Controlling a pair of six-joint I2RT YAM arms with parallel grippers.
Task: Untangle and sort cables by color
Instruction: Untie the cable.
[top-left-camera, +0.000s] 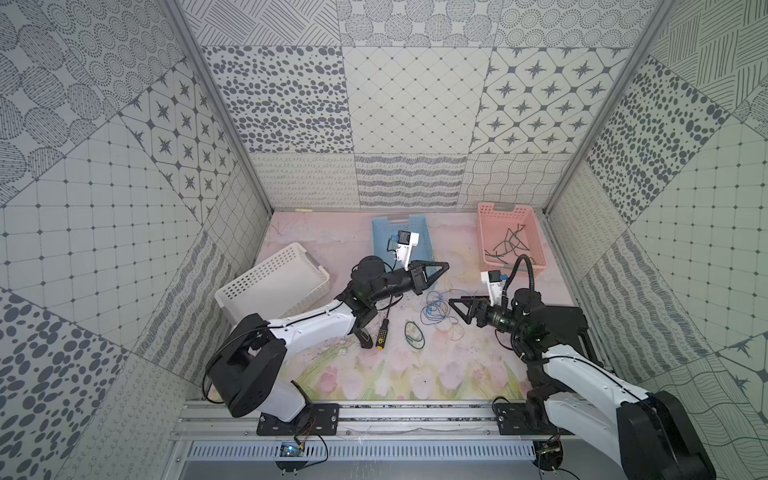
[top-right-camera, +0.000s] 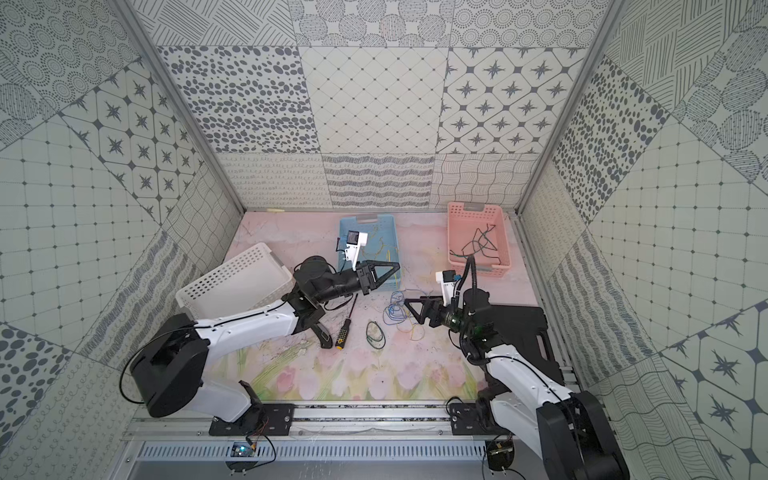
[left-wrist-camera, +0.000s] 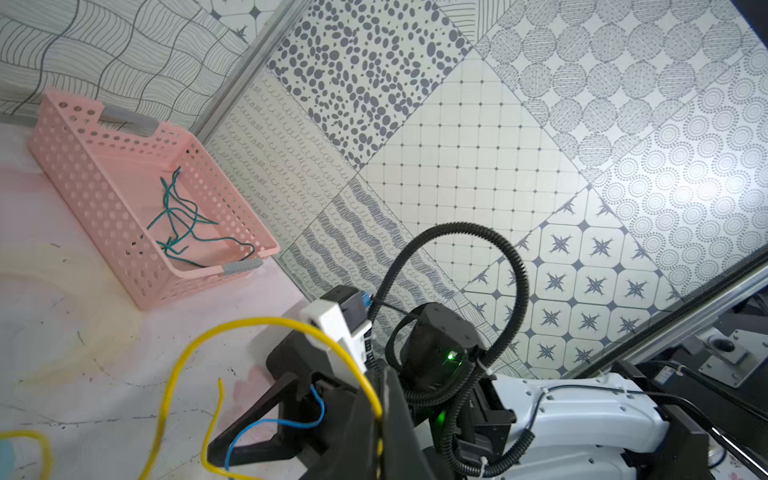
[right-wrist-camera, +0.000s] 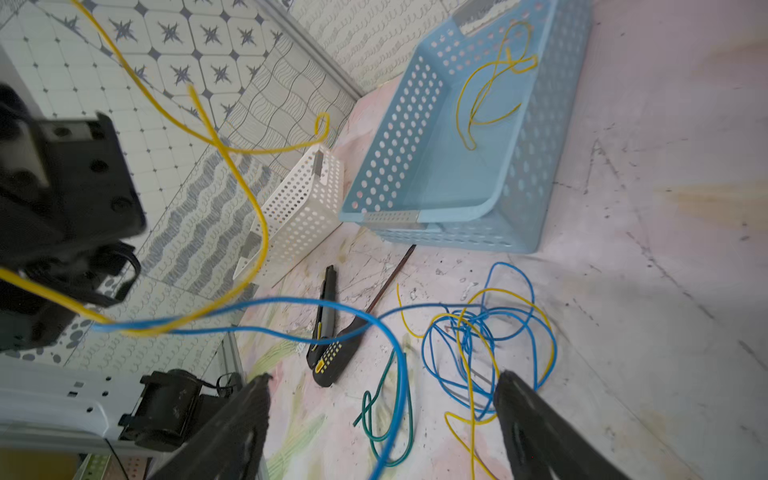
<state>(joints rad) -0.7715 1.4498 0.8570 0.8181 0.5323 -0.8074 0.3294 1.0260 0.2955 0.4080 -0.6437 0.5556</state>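
The left fingers (top-left-camera: 443, 266) are clamped on a yellow cable (left-wrist-camera: 266, 320), held above the worktop (top-left-camera: 374, 374) beside the blue basket (right-wrist-camera: 399, 137), where other yellow ones lie. A blue cable (right-wrist-camera: 266, 302) runs up alongside it from the tangle (right-wrist-camera: 478, 332). The right fingers (right-wrist-camera: 536, 428) stand wide apart over that tangle, gripping nothing. The pink basket (top-left-camera: 511, 266) holds green ones. Likely trouble: with nothing pinning the tangle, a pull could drag blue strands into the yellow lot, tighten the knot, or snag the loose green cable (right-wrist-camera: 366, 415) and screwdriver (right-wrist-camera: 332, 357).
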